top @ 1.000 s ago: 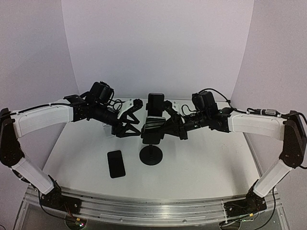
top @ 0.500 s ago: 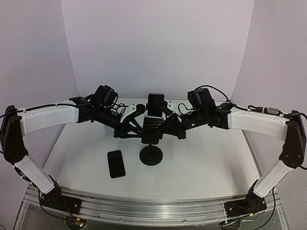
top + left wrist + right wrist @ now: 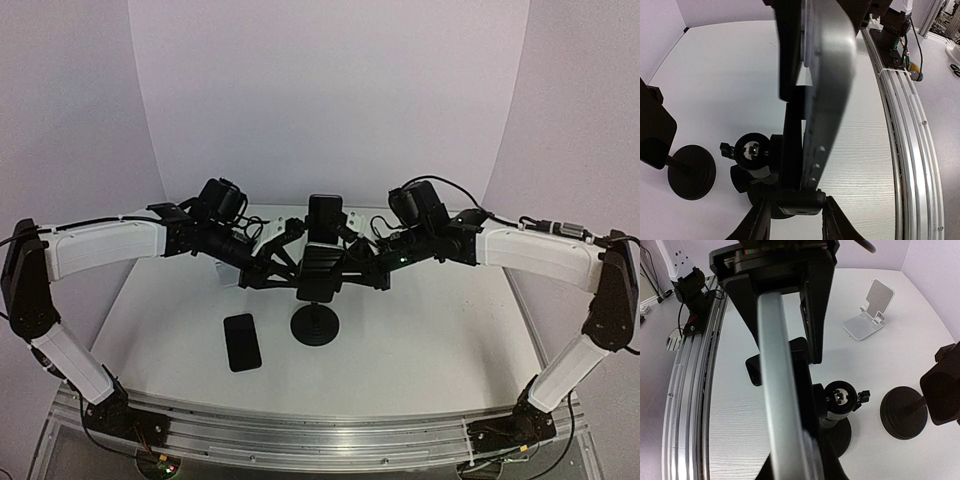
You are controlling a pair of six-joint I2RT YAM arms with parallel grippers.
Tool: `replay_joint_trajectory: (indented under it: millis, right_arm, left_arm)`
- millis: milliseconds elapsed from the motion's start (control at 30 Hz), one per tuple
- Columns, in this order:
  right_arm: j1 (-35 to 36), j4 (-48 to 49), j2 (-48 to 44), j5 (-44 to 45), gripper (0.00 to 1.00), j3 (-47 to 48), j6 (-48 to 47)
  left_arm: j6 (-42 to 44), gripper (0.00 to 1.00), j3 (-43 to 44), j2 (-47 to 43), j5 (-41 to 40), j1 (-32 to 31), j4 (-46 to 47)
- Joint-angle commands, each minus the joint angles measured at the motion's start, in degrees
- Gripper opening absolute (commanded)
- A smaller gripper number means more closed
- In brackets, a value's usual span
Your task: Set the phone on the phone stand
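Table (image 3: pixel 430 340) white, walls (image 3: pixel 330 100) lilac | left tool (image 3: pixel 294 266) closing on phone (image 3: pixel 320 268) | right tool (image 3: pixel 360 270): cannot tell

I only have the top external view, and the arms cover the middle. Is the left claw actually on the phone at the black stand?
Observer: Yes, as far as the left wrist view shows. The left claw has one finger on each side of the phone and its black holder, at their near end.
Operator: What about the stand's head underneath?
Observer: The ball head is in plain sight beside the phone's edge, with a small knob sticking out of its side.
Operator: And the white bit peeking out by the left arm?
Observer: That is a white folding stand, upright on the table with nothing on it.
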Motion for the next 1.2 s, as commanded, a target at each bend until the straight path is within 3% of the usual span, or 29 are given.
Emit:
replay_joint_trajectory:
  millis: [0, 267, 700, 967, 1067, 1167]
  right_arm:
    - [-0.13, -1.12, 1.68, 1.45, 0.26, 2.24, -2.03]
    - [-0.13, 1.99, 4.01, 0.30, 0.50, 2.52, -1.28]
    - [-0.13, 6.50, 6.52, -0.70, 0.57, 0.43, -1.13]
    - [-0.11, 6.81, 6.71, -1.75, 0.42, -0.35, -1.18]
    - [-0.13, 6.81, 6.06, -1.70, 0.31, -0.34, -1.32]
    - [-0.14, 6.80, 4.62, -0.22, 0.28, -0.85, -2.03]
  left_arm:
    - [1.61, 0.32, 0.59, 0.97, 2.95, 0.00, 3.24]
    - [2.11, 0.31, 1.27, 1.75, 3.44, 0.04, 3.37]
    - [1.62, 0.29, 2.15, 2.73, 4.09, 0.05, 4.17]
    - [2.00, 0.29, 2.56, 2.79, 4.20, 0.05, 3.81]
    - [2.05, 0.30, 2.80, 2.61, 3.64, 0.01, 3.86]
    - [2.55, 0.31, 3.24, 2.34, 2.77, 0.06, 3.46]
